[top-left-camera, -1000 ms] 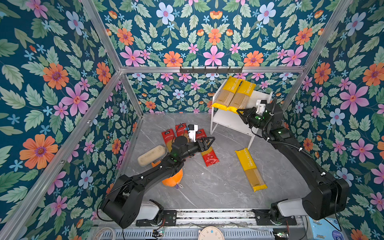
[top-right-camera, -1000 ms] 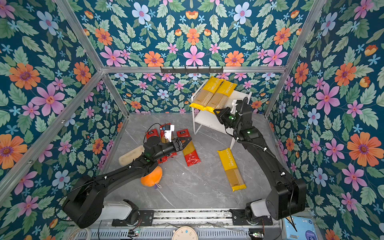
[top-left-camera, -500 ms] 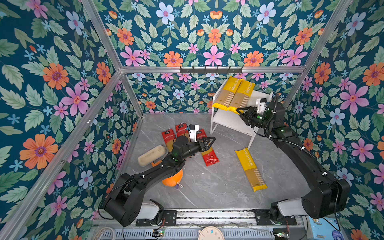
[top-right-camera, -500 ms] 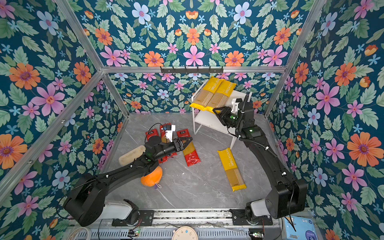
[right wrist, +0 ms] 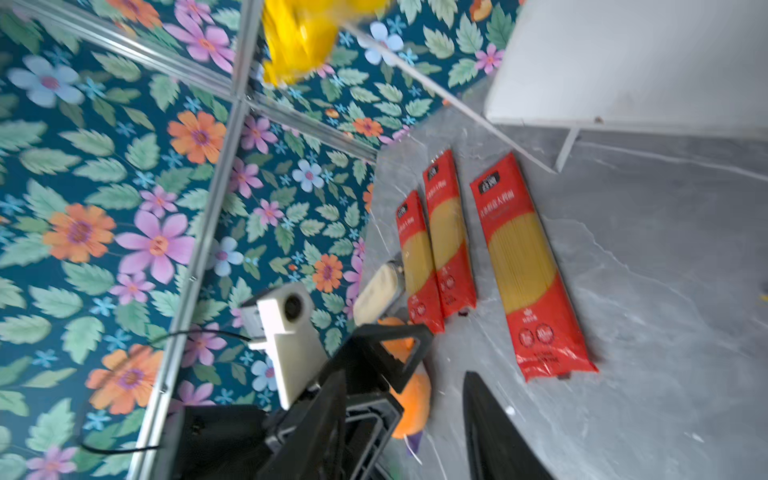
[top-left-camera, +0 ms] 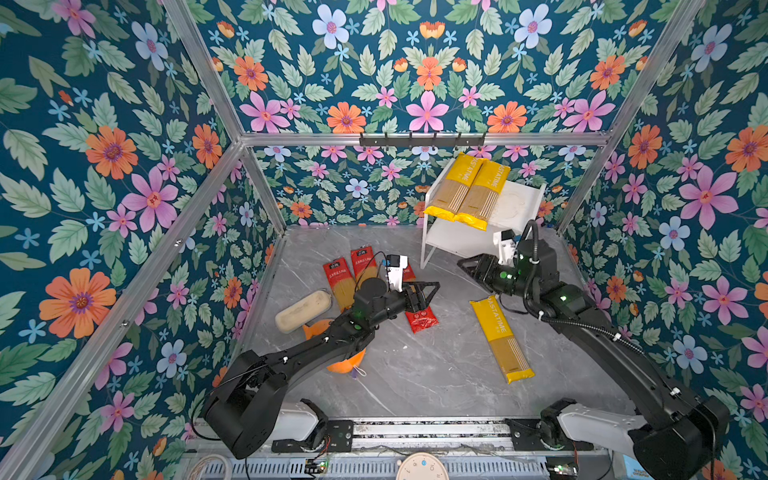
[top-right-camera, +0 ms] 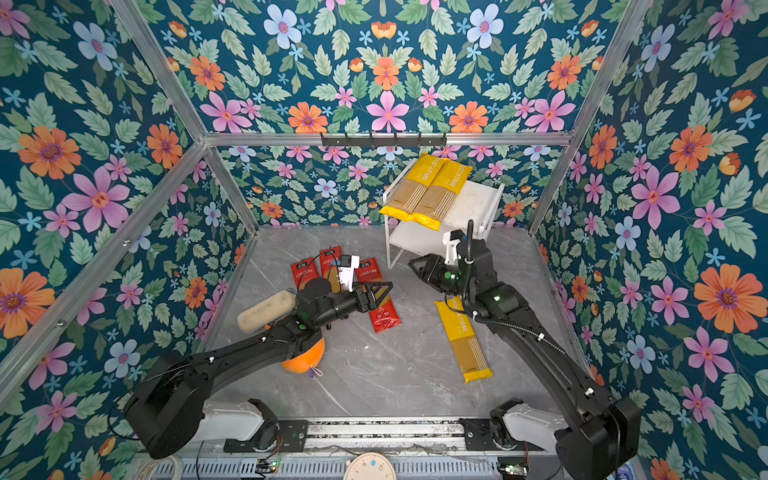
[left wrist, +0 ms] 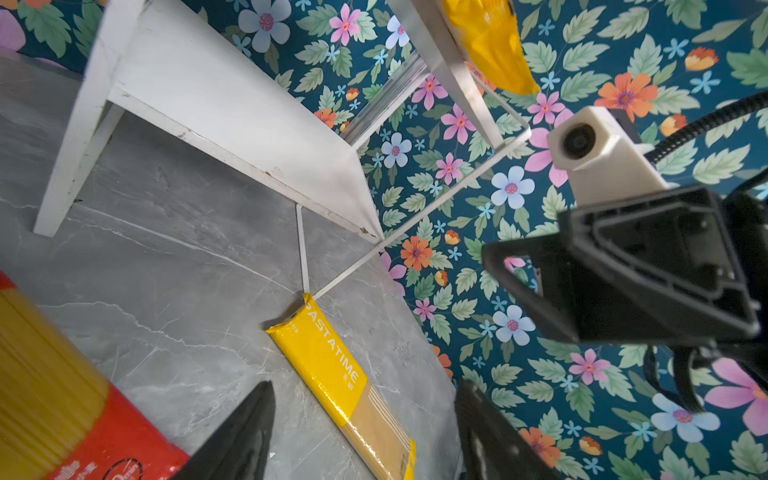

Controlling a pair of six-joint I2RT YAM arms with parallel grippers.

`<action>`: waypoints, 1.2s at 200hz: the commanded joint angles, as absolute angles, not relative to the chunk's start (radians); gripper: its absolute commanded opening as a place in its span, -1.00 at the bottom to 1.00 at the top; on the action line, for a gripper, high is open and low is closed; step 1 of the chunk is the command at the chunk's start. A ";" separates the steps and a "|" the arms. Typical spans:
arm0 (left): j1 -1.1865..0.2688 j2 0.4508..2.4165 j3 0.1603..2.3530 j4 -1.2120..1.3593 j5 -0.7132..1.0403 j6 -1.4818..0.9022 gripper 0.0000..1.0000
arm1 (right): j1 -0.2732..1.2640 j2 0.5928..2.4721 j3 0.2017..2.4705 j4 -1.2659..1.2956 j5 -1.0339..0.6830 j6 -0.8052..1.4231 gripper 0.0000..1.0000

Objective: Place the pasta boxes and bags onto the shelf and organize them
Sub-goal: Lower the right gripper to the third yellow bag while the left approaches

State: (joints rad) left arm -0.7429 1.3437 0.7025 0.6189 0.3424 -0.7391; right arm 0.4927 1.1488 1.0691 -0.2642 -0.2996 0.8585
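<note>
Pasta packs are split between shelf and counter. Two yellow PASTATIME packs lie side by side on the shelf's top board, their near ends overhanging its front edge, with bare board beside them. A third yellow pack lies on the counter in front of the shelf, beside the right arm. Three red packs lie on the counter to the shelf's left in both top views.

The left end effector hovers over the red pack nearest the shelf, jaws well apart and empty. The right end effector hangs in front of the shelf's lower board, jaws also parted and holding nothing.

The step in hand looks like picking up the yellow pack on the counter with the right arm. To do it well, come straight down and close across the pack's narrow width near its middle, so that the long bag does not droop at one end. Carry it low to the shelf's lower board and lay it parallel to the yellow pair above. Steer clear of their overhanging ends, which a bump could tip off. The two arms are close, so only one should move near the shelf at a time.
</note>
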 commanded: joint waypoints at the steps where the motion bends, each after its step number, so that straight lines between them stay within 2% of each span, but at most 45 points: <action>1: -0.798 1.347 0.704 0.559 0.213 -0.622 0.43 | 0.540 1.113 0.983 -0.383 -0.104 0.794 -0.09; 39: -0.919 1.403 0.657 0.586 0.087 -0.600 0.45 | 0.549 1.010 0.733 -0.459 0.030 0.824 -0.11; 59: -0.977 1.455 0.655 0.585 0.021 -0.629 0.45 | 0.523 0.993 0.680 -0.528 0.085 0.792 -0.01; 109: -1.061 1.565 0.677 0.609 -0.073 -0.719 0.45 | 0.257 1.029 0.566 -0.498 0.027 0.710 0.28; 155: -1.063 1.575 0.698 0.528 -0.089 -0.730 0.45 | 0.216 1.091 0.503 -0.404 -0.030 0.719 0.28; 194: -1.057 1.559 0.700 0.487 -0.109 -0.715 0.45 | 0.294 1.092 0.451 -0.352 -0.067 0.808 0.18; 240: -1.020 1.521 0.684 0.449 -0.112 -0.704 0.45 | 0.562 1.167 0.482 -0.323 0.039 0.988 0.16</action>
